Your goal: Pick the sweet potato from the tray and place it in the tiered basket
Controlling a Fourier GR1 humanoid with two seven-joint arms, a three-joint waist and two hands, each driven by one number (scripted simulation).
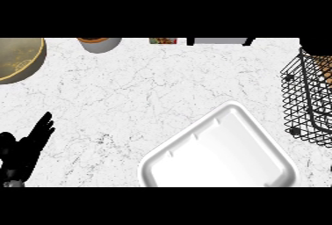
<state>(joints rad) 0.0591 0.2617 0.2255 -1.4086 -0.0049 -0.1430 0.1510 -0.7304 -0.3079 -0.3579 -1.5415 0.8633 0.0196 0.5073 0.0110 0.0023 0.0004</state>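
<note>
Looking steeply down, the white tray lay bare on the marbled desk, and something orange-brown that looked like the sweet potato showed inside the black wire tiered basket at the right edge. The left robot hand rested at the lower left, fingers straight and holding nothing; the right robot hand was partly in view over the basket. Done well, the remaining step meant drawing away without snagging the wires.

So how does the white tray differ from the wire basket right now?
The tray is solid white with smooth rounded corners; the basket is open black wire mesh. The tray shows nothing on it, while something brownish sits inside the basket. The tray lies near the lower edge, the basket at the right edge. Both rest on the marble counter.
</note>
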